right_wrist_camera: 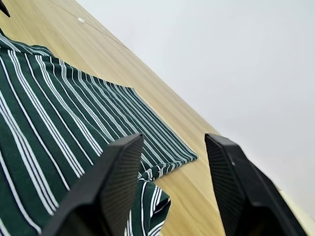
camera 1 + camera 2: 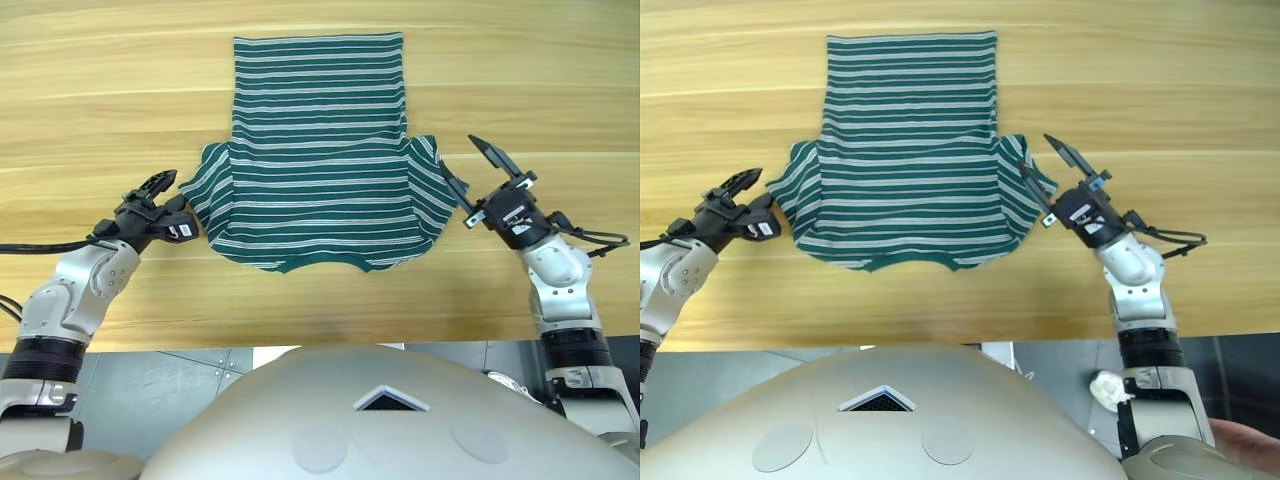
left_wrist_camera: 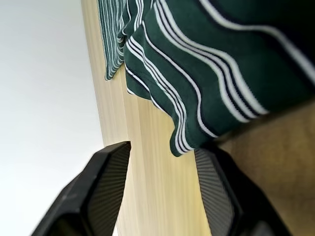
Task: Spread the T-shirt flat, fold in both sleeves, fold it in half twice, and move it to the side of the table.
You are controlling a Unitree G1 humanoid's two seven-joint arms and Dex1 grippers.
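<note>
t-shirt (image 2: 320, 150) btwn l gripper (image 2: 177, 200) & r gripper (image 2: 458, 155), jaws apart

A light wooden table (image 2: 100, 80) spans the scene, with grey tiled floor (image 2: 160, 385) below its near edge.

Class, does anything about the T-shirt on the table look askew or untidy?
Yes. The T-shirt lies mostly flat, but both sleeves, by the left gripper and the right gripper, are bunched and wavy rather than neatly flat.
</note>
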